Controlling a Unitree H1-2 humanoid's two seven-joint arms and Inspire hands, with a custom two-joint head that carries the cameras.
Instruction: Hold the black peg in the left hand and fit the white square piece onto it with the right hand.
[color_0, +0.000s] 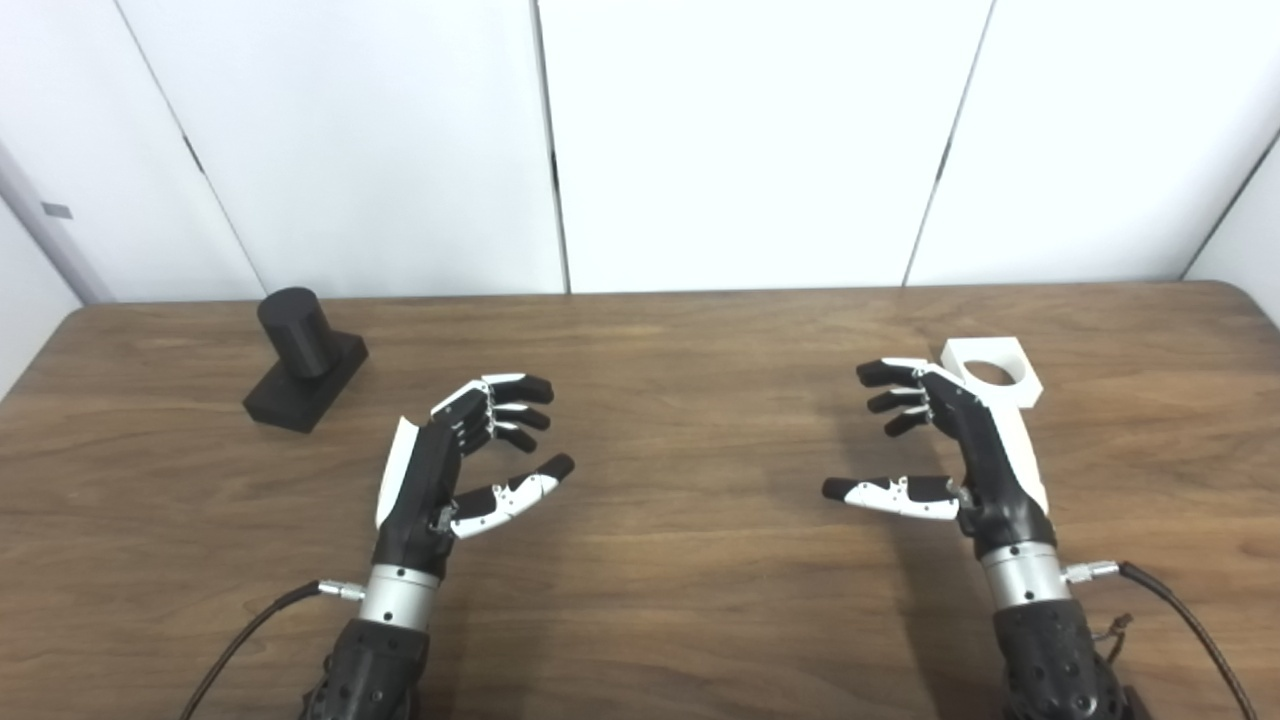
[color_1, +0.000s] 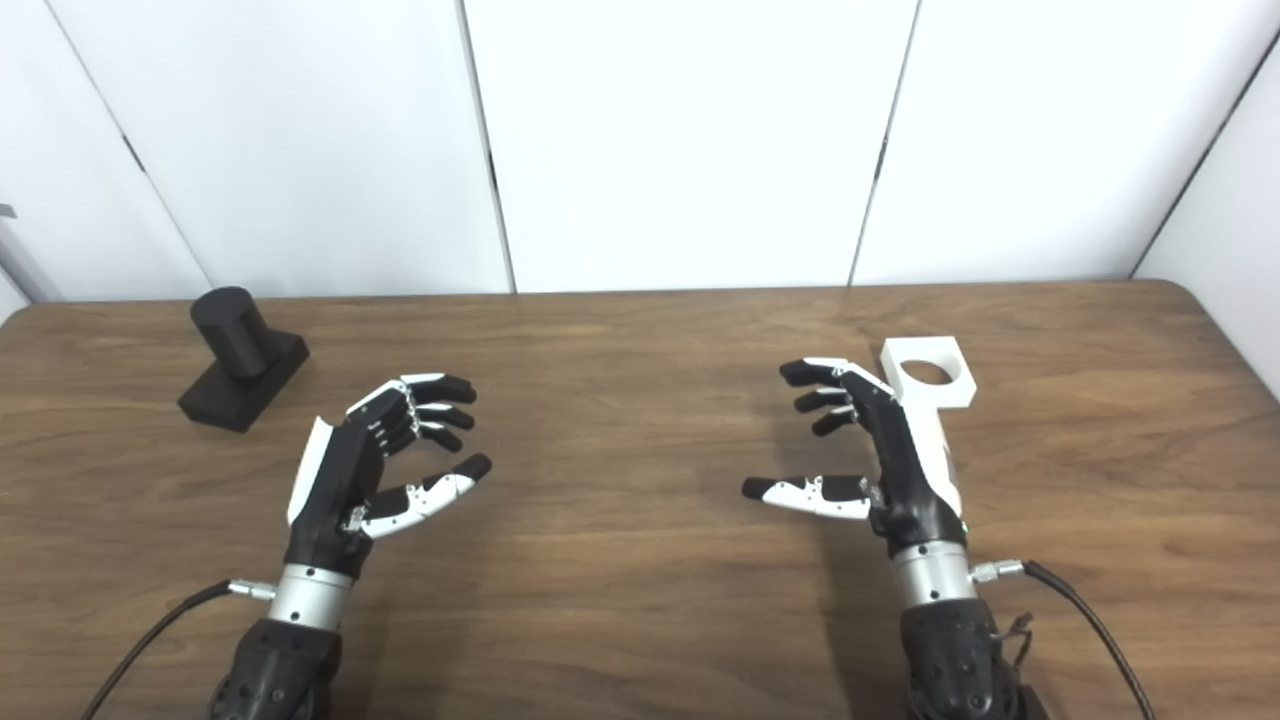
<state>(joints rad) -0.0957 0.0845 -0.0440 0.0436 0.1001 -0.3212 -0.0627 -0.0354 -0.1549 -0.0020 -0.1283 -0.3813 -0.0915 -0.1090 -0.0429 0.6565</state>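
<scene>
The black peg (color_0: 303, 354), a short cylinder on an oblong black base, stands on the wooden table (color_0: 690, 350) at the far left. My left hand (color_0: 452, 462) hovers to its right and nearer me, open, fingers curled apart, holding nothing. The white square piece (color_0: 992, 372), with a round hole through it, lies flat at the right. My right hand (color_0: 945, 445) is just in front of it and slightly left, open and empty, its back partly covering the piece's near edge.
White wall panels (color_0: 740, 140) rise behind the table's far edge. Black cables (color_0: 1185, 610) trail from both wrists toward the near edge. The table's right rear corner (color_1: 1190, 290) is rounded.
</scene>
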